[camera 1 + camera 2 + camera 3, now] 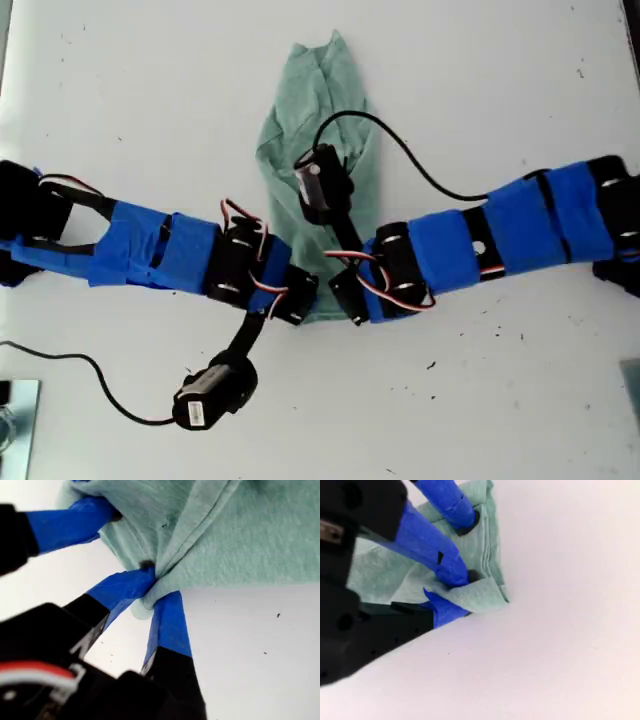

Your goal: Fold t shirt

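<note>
Both claws (152,587) (462,597) tight on t shirt (320,110) corners.

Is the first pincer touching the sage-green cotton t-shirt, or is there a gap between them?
Touching. In the first wrist view, my first pincer has its blue-taped jaws closed on a bunched fold at the edge of the soft sage-green t-shirt, with no gap visible.

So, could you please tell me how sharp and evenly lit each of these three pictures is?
Exterior view: bright and flat, the table nearly washed out, the t shirt fairly sharp. First wrist view: cloth weave crisp at the fingers, the black housing nearest the lens blurred. Second wrist view: soft overall, slightly pinkish table, the near black body out of focus.
</note>
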